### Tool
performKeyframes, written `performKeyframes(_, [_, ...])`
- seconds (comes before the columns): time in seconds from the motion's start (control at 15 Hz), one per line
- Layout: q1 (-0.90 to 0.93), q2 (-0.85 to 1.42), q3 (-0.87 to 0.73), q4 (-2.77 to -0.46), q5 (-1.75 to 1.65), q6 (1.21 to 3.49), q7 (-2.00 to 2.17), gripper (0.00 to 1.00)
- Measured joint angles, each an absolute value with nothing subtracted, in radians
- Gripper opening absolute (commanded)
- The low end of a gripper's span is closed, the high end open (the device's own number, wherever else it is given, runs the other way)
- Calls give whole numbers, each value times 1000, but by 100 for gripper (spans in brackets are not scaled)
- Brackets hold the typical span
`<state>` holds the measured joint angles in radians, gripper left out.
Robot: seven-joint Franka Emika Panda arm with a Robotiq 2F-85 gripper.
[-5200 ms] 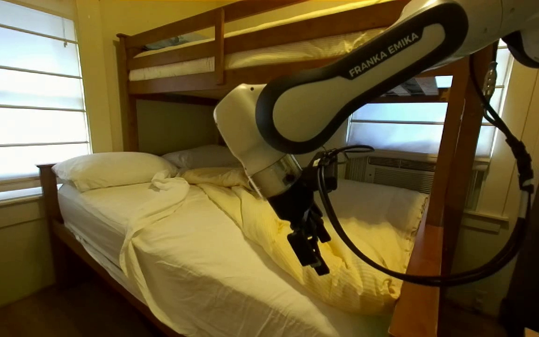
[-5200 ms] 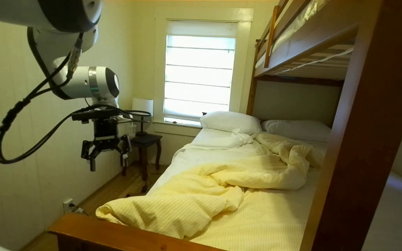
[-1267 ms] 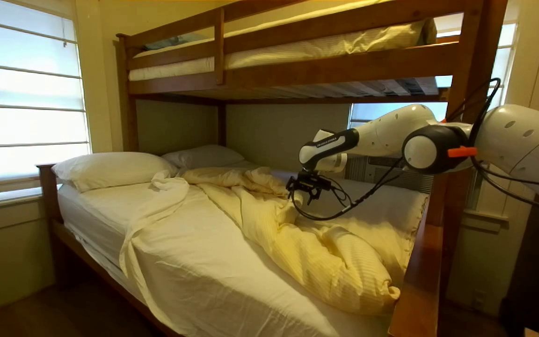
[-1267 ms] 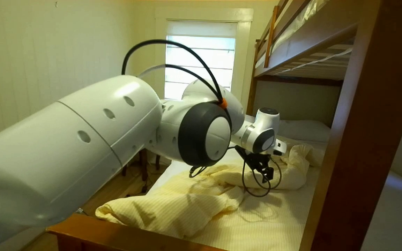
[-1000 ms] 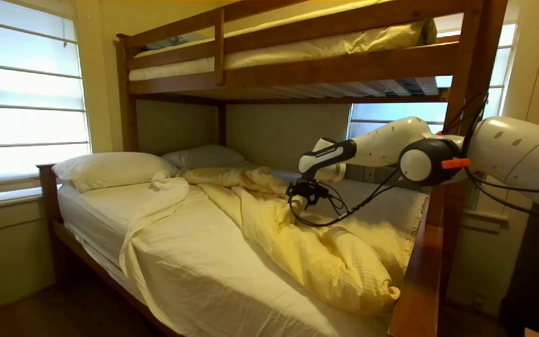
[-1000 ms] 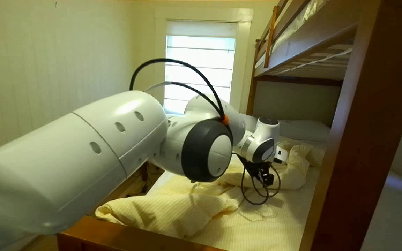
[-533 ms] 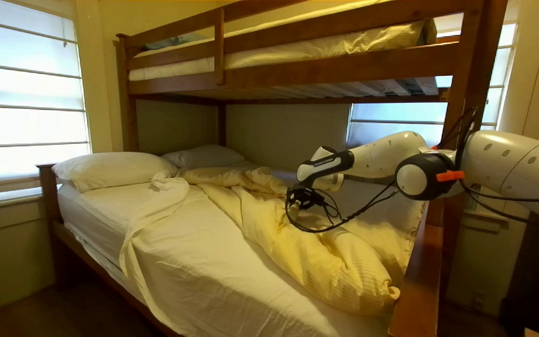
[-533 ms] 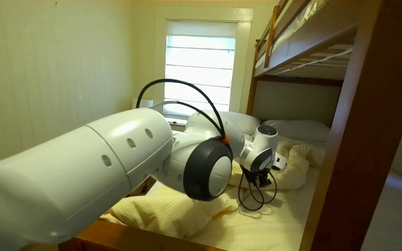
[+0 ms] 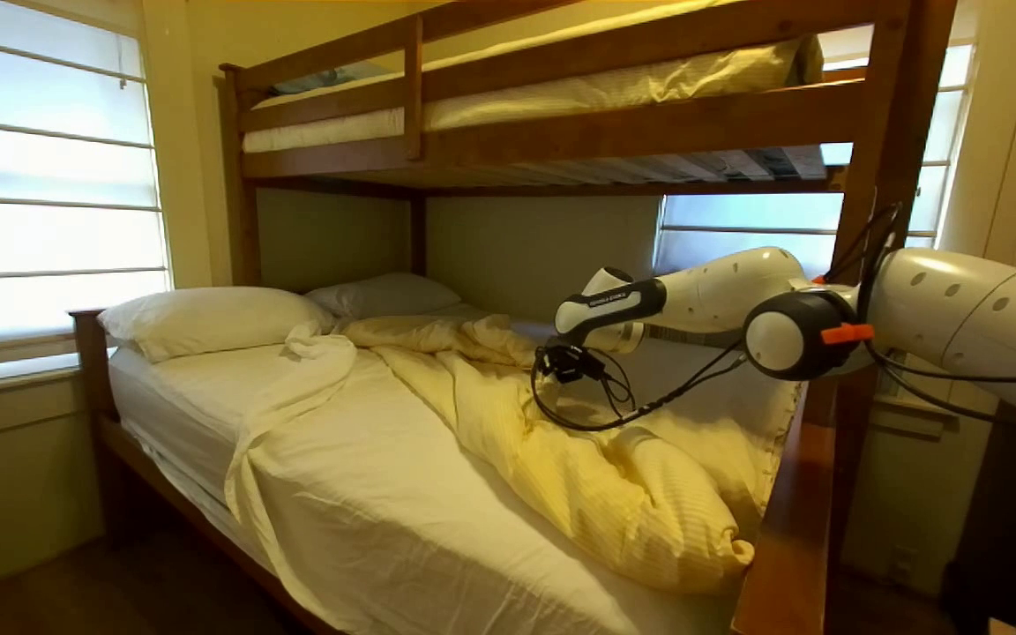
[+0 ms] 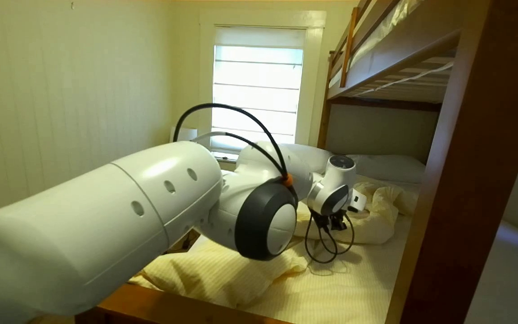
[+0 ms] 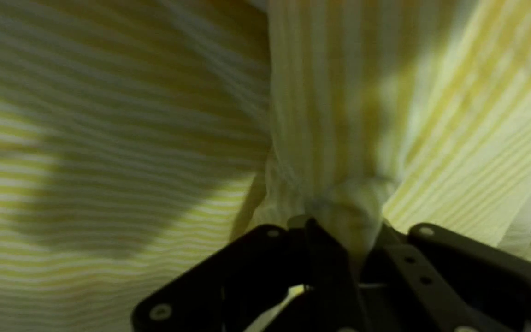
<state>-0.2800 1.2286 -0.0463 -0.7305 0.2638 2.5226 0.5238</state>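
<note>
The blanket (image 11: pixel 334 106), yellow and white striped, lies rumpled on the lower bunk (image 9: pixel 790 520), and one gathered fold of it sits between the fingers (image 11: pixel 334 286). In the wrist view that fold comes down from the top edge, narrows toward the fingertips and disappears into the gap between them, so the fingers look clamped on the blanket. How deep the fabric runs in there is too dark and blurred to tell. Left of the fingers, striped cloth (image 11: pixel 109 184) spreads out with a shadow across it; on the right, more of the blanket slants away.

In both exterior views the arm (image 10: pixel 146 198) reaches in from the foot of the lower bunk, its end low over the bedding. A black cable (image 9: pixel 592 428) loops below it. In an exterior view a white sheet (image 9: pixel 402 511) covers the near side, pillows (image 9: pixel 217 322) rest at the head, and the upper bunk (image 9: pixel 631 132) stands overhead. Past the arm, a bright window (image 10: pixel 254 90) shows in the wall.
</note>
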Motion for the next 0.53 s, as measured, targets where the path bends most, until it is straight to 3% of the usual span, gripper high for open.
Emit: performKeyframes(0.53, [-94,1113,-21,-686,210,2464,319,2])
